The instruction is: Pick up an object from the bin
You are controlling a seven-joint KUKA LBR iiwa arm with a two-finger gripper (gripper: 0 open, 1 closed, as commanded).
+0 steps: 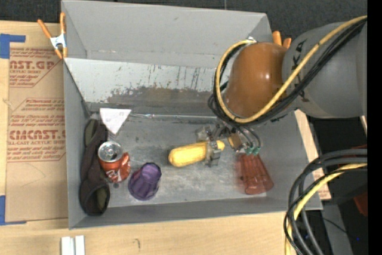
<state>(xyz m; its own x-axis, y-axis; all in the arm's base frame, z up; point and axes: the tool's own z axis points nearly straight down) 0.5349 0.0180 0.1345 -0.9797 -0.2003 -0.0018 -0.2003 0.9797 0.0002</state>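
A yellow banana-shaped toy (pixel 187 154) lies across the middle of the bin floor. My gripper (pixel 212 150) is down at its right end, with the fingertips on either side of that end; whether they press on it I cannot make out. Just to the right, a translucent red cup-like thing (pixel 253 175) lies on its side near the bin's right wall.
Left of the banana lie a purple cup (pixel 145 181), a red soda can (pixel 114 162), a dark sock-like cloth (pixel 93 172) along the left wall, and a white triangular scrap (pixel 114 119). The arm's orange cover hangs over the bin's right side.
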